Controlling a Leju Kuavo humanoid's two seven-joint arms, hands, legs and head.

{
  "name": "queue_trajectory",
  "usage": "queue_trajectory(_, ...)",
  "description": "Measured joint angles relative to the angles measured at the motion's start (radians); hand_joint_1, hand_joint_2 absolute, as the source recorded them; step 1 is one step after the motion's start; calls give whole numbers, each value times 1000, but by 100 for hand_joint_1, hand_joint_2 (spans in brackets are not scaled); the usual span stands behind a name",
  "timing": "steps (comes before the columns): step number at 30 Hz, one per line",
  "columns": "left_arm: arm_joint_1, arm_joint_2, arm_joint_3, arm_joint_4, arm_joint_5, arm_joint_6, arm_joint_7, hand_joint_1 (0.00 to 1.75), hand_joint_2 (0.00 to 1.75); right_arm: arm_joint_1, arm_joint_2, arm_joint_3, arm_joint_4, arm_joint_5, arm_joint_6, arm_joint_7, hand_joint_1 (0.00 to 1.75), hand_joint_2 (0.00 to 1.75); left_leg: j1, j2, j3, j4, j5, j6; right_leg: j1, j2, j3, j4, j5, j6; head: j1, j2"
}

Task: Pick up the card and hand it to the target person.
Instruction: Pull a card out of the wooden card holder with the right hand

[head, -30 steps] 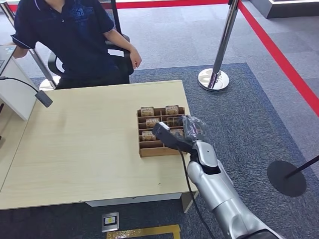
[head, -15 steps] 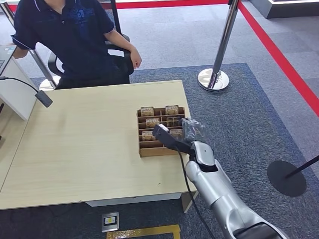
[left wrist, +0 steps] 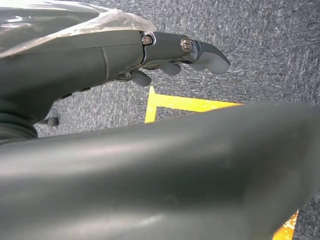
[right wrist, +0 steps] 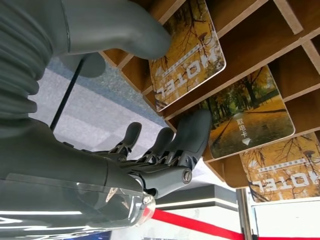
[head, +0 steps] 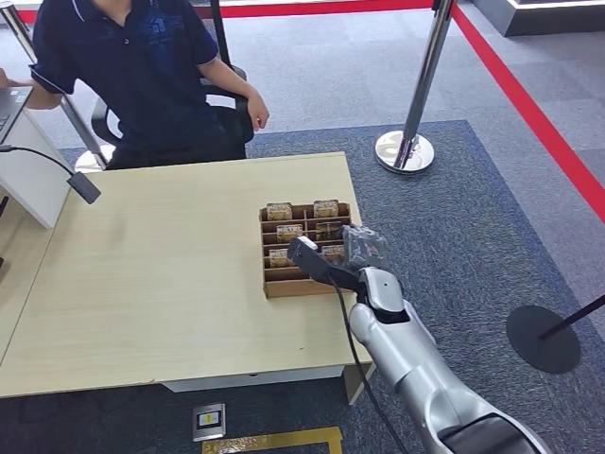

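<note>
A brown wooden card rack (head: pixel 303 287) stands near the table's right edge, with several autumn-print hotel cards (head: pixel 280 210) upright in its slots. My right hand (head: pixel 360 244) hovers over the rack's right side. In the right wrist view this hand (right wrist: pixel 94 165) reaches into the rack: its thumb (right wrist: pixel 124 30) rests on the face of one hotel card (right wrist: pixel 192 60), while the dark fingers (right wrist: pixel 188 140) lie against a second card (right wrist: pixel 249 115) one slot over. No card is lifted. My left hand (left wrist: pixel 113 55) hangs over the carpet, holding nothing.
A person in a dark blue shirt (head: pixel 143 66) sits behind the table's far edge, one hand on the chair arm. A microphone (head: pixel 82 184) and a white device (head: pixel 28 170) stand at the table's left. A stanchion base (head: pixel 406 151) is on the carpet beyond the table.
My right arm has edged a little forward and left, bringing the hand closer over the rack. The cards have stayed in their slots.
</note>
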Motion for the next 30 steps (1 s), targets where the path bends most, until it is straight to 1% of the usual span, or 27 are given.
queue_trajectory(7,0,0,0,0,-1,-1,-3,0,0,-2,3,0,7,1,-8,-12,70,175,0,0,0,0,1,0,0,0,0,0,1,0,0,0)
queue_trajectory(13,-2,0,0,0,-1,-1,-8,0,0,5,3,0,-3,3,-5,-12,69,175,0,0,0,0,1,0,0,0,-1,0,1,0,0,0)
queue_trajectory(16,-3,0,0,0,-1,2,-10,0,0,15,2,0,-13,2,-11,-12,68,175,0,0,0,0,1,0,0,0,-1,0,1,0,0,0)
queue_trajectory(22,-3,0,0,0,-1,7,-13,0,0,40,0,1,-50,2,-12,-13,72,175,0,0,0,0,1,0,0,0,-1,0,1,0,0,0)
queue_trajectory(30,-3,0,0,0,1,10,-13,0,0,51,1,8,-78,2,-3,-13,73,175,0,0,0,0,1,0,0,0,-1,0,1,0,0,0)
